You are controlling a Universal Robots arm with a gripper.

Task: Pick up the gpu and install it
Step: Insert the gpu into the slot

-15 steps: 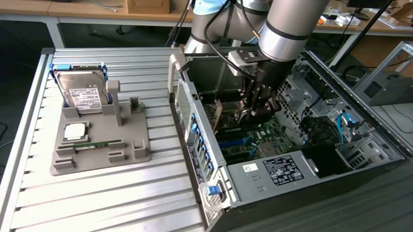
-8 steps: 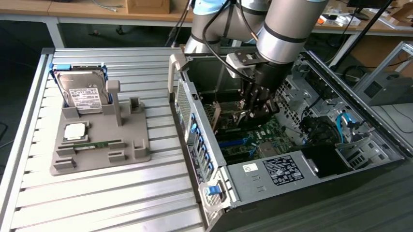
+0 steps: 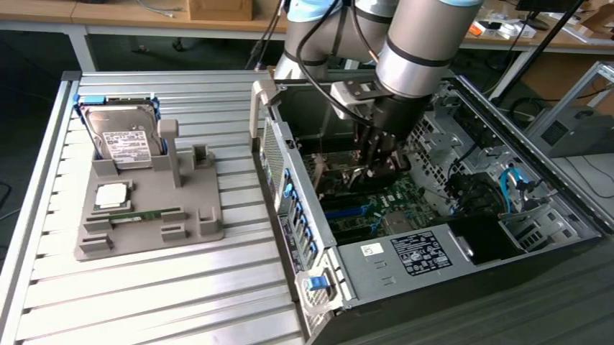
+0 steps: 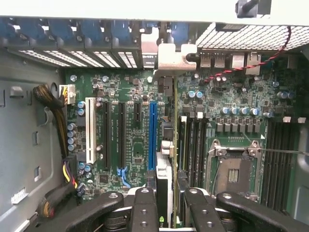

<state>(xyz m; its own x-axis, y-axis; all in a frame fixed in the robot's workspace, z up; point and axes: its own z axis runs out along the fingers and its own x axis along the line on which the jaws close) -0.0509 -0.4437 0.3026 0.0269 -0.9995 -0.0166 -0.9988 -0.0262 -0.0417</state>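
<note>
The gpu stands edge-on over the motherboard, between the long blue slot and the memory slots. Its silver end bracket sits against the case's rear openings. My gripper is shut on the card's upper edge, with one black finger on either side. In the exterior view the gripper reaches straight down into the open computer case, close to the board. Whether the card is seated in a slot cannot be told.
A grey fixture on the slatted table at the exterior view's left holds a hard drive, a processor chip and a green memory stick. Inside the case are a cable bundle, the empty processor socket and drive bays.
</note>
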